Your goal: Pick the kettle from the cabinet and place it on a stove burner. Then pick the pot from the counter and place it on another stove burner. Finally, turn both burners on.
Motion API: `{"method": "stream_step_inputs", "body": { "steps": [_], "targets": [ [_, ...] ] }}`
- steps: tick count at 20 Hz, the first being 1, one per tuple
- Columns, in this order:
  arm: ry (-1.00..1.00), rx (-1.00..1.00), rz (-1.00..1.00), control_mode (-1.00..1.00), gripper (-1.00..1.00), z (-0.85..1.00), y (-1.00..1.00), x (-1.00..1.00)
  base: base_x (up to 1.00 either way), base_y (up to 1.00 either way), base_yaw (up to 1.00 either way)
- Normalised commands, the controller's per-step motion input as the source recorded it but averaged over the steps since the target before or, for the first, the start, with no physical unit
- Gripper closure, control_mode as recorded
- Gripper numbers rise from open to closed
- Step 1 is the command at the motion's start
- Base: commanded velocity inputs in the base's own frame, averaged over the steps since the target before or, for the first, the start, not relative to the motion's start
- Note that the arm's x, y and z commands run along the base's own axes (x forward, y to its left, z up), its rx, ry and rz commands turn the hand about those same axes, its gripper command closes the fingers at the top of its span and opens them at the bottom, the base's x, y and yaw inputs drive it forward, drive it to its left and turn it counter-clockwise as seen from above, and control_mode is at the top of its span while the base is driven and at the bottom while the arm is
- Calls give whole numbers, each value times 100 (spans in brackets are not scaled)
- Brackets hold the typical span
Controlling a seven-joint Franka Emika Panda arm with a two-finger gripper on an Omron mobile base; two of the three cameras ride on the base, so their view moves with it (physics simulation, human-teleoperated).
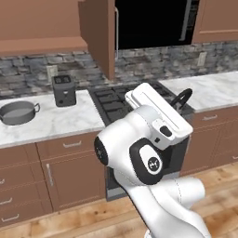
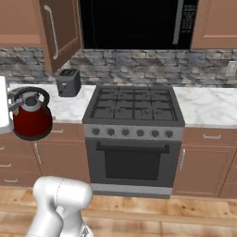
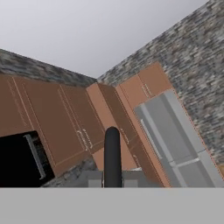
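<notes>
Kettle's in the air, heading for the stove

Gripper (image 3: 112, 183) is clamped on the kettle (image 2: 31, 119) handle, left of the stove (image 2: 134, 105) at counter height; I'd keep it level and set it on a back burner so the pot (image 1: 17, 113) gets another.

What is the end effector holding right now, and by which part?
The small glossy red kettle, gripped by its black arched handle. It hangs in the air in front of the drawers, left of the stove, not yet on a burner.
</notes>
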Motion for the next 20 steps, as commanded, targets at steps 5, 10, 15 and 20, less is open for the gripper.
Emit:
{"method": "stream_step_inputs", "body": {
  "steps": [5,10,15,20],
  "targets": [
    [0,0,0,100,100,0,0,0,0,-64,-1],
    [0,0,0,100,100,0,0,0,12,-53,0],
    [0,0,0,100,100,0,0,0,27,-46,0],
    [0,0,0,100,100,0,0,0,37,-38,0]
  ]
}}
